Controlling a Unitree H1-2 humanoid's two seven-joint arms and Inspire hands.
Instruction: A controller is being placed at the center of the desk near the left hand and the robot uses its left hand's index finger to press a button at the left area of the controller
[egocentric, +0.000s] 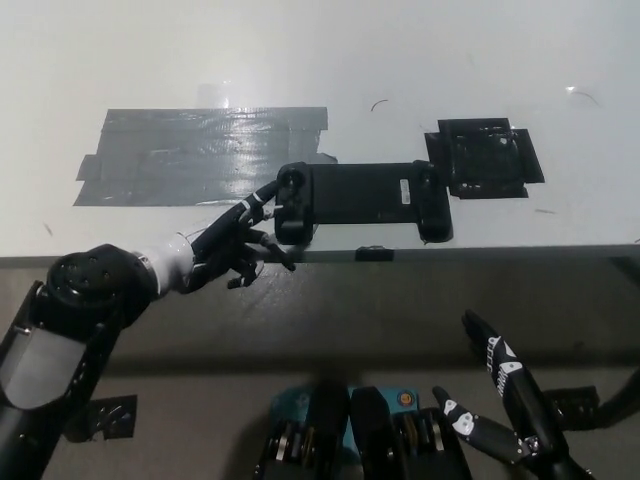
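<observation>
A black controller (360, 200) lies flat near the front edge of the white desk (300, 60), its long side running left to right. My left hand (232, 245) reaches in from the lower left with the index finger stretched out. That fingertip (270, 190) touches the left end of the controller, beside the round button (291, 181). The other fingers curl below the desk edge, holding nothing. My black right hand (500, 405) rests low at the bottom right, fingers spread apart.
A wide patch of grey tape (200, 155) covers the desk left of the controller. A black square pad (485, 160) sits at its right end. A small black clip (373, 253) sticks out at the desk's front edge.
</observation>
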